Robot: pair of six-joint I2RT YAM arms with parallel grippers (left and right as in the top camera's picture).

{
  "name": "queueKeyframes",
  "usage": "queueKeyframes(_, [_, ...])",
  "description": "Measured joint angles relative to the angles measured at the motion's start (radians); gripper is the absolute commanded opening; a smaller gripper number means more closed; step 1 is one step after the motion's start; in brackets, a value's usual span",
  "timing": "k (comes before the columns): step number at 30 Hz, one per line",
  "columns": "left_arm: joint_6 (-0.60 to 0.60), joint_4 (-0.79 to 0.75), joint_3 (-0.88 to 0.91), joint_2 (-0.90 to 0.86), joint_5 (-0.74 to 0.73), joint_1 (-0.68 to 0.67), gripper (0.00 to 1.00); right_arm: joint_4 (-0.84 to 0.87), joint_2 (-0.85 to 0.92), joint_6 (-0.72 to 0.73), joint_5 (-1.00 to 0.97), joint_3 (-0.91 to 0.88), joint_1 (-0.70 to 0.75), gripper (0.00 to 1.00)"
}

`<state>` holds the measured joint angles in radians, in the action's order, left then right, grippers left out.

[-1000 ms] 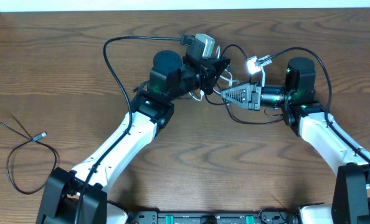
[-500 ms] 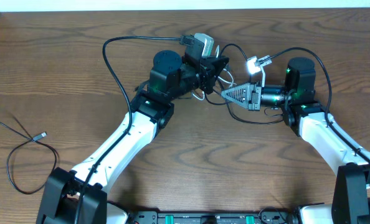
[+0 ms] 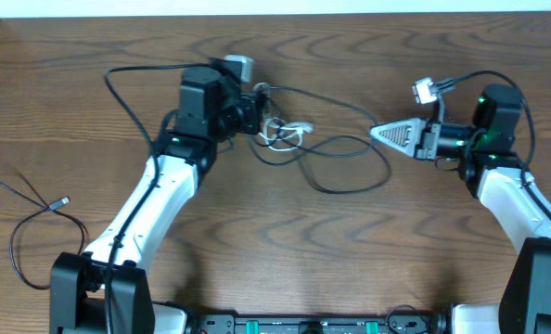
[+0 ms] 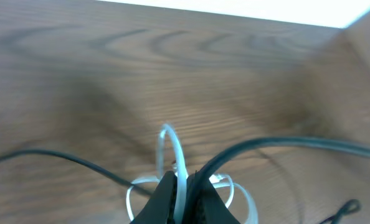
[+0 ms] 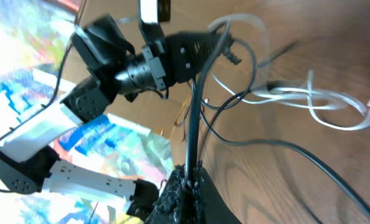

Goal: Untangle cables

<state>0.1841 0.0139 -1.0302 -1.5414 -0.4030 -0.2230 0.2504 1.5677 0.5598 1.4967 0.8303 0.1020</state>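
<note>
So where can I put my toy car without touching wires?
Bare table lies front and centre, between left arm and right arm, below the black cord loop. Crowded: the stretch from left gripper to right gripper, where the white cord tangles.

The left wrist view is blurred throughout. The left claw [image 4: 184,185] is cut off by the bottom edge, so only its dark tips show. The loops of the white cord [image 4: 174,155] drop out of frame beside them. A black cord [image 4: 297,144] leaves at the right edge, and a small dark shape [image 4: 350,205] at lower right is too blurred to name.

In the right wrist view the bottom edge clips the right claw [image 5: 188,177], and the white cord runs off the right edge.

Overhead, a loose black cord [image 3: 20,232] at far left is cut by the left edge. Its plug [image 3: 64,200] is too small to identify.
</note>
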Motion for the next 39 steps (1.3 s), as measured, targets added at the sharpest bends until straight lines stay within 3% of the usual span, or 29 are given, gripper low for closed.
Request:
queueKeyframes(8, [-0.002, 0.13, 0.0, 0.0, 0.192, 0.116, 0.08, 0.021, 0.0, 0.014, 0.039, 0.0, 0.143, 0.01])
queueKeyframes(14, [-0.002, 0.12, 0.0, 0.0, 0.156, 0.127, 0.08, 0.023, 0.0, 0.014, 0.043, 0.0, 0.182, 0.03])
queueKeyframes(16, [-0.002, 0.084, 0.0, 0.0, 0.085, 0.127, 0.08, 0.024, 0.0, 0.014, 0.044, 0.0, 0.18, 0.22])
queueKeyframes(18, [-0.002, 0.023, 0.0, 0.0, -0.024, 0.127, 0.08, 0.024, 0.0, 0.016, 0.045, 0.0, 0.173, 0.35])
queueKeyframes(19, [-0.002, -0.024, 0.0, 0.0, -0.095, 0.127, 0.08, 0.023, 0.0, 0.021, 0.044, 0.0, 0.161, 0.52])
queueKeyframes(24, [-0.002, -0.151, 0.001, 0.0, -0.335, 0.109, 0.08, 0.024, 0.0, 0.025, 0.041, -0.001, 0.116, 0.81])
queueKeyframes(30, [-0.002, -0.201, 0.001, 0.0, -0.432, 0.0, 0.08, 0.054, 0.0, 0.025, 0.036, -0.001, 0.055, 0.9])
queueKeyframes(39, [-0.002, -0.319, 0.001, 0.0, -0.431, -0.153, 0.08, 0.055, 0.0, 0.016, -0.001, -0.001, -0.076, 0.92])
